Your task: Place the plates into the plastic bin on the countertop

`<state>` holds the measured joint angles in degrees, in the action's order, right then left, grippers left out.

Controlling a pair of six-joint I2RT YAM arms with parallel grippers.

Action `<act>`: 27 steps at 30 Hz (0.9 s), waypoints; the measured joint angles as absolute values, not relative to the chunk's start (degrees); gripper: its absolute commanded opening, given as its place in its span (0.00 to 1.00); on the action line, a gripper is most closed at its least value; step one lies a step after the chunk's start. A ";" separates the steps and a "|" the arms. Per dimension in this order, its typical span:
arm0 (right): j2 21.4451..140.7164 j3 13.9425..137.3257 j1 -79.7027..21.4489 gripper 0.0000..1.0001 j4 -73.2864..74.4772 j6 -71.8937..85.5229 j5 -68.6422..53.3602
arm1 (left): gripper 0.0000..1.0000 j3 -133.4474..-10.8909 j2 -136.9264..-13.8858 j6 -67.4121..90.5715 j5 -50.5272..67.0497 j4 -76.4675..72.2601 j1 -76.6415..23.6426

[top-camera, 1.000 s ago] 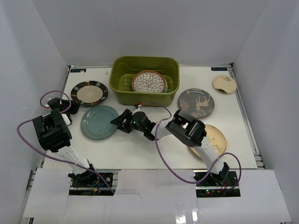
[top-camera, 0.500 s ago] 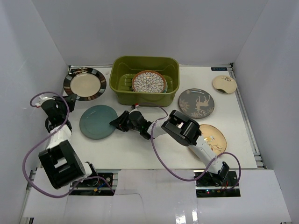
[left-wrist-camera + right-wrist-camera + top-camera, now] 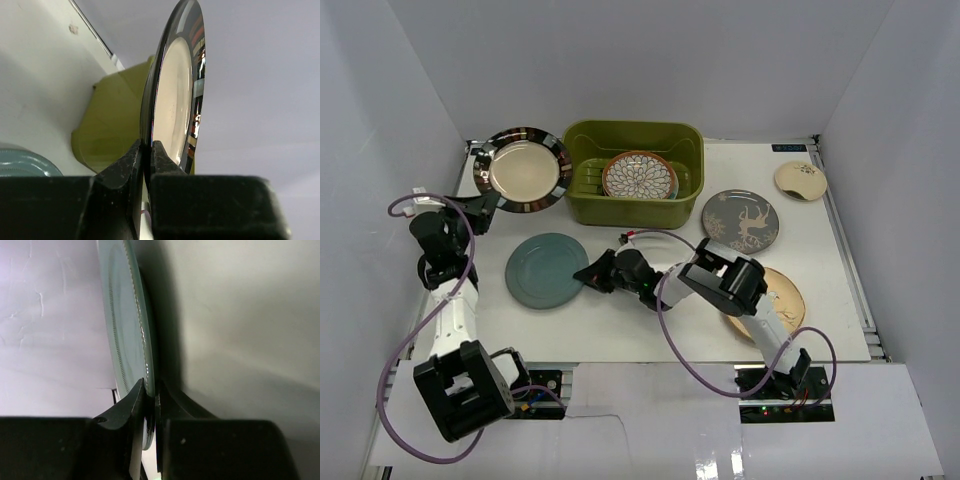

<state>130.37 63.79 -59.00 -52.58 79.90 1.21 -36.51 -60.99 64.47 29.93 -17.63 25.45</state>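
My left gripper (image 3: 481, 204) (image 3: 150, 148) is shut on the rim of the dark-rimmed cream plate (image 3: 523, 170) (image 3: 175, 100), held in the air and tilted just left of the olive plastic bin (image 3: 632, 129) (image 3: 107, 120). The right gripper (image 3: 588, 274) (image 3: 150, 390) is shut on the right edge of the plain teal plate (image 3: 544, 270) (image 3: 125, 315), which lies on the countertop (image 3: 620, 322). Inside the bin leans a brown-white petal plate (image 3: 640, 175). The teal plate's edge (image 3: 20, 162) also shows low in the left wrist view.
A grey deer plate (image 3: 740, 220) lies right of the bin and a small cream plate (image 3: 800, 180) sits at the back right. A cream bird plate (image 3: 778, 297) is half hidden under the right arm. White walls enclose three sides.
The left arm raised the dark-rimmed plate off the counter and carried it right, toward the bin. The right jaws closed on the teal plate's edge, and that plate slid slightly right.
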 measured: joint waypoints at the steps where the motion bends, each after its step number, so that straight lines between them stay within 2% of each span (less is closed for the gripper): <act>1: 129.01 61.30 -59.00 0.08 -53.30 79.85 1.13 | 0.00 -36.73 -60.99 64.66 30.28 -17.12 24.93; 7: 118.24 47.42 -59.00 0.08 -55.22 76.38 1.02 | 0.00 -41.56 -60.99 64.99 31.24 -13.72 20.12; 17: 97.06 33.41 -58.92 0.08 -51.51 68.36 1.34 | 0.00 -50.35 -60.77 65.82 32.21 -13.10 14.85; 23: 76.97 27.05 -56.40 0.08 -42.89 62.33 0.14 | 0.00 -59.24 -67.57 63.40 30.57 -11.07 8.47; 27: 61.43 24.36 -50.94 0.08 -33.28 57.84 -2.35 | 0.00 -66.72 -76.12 60.38 29.47 -9.41 3.64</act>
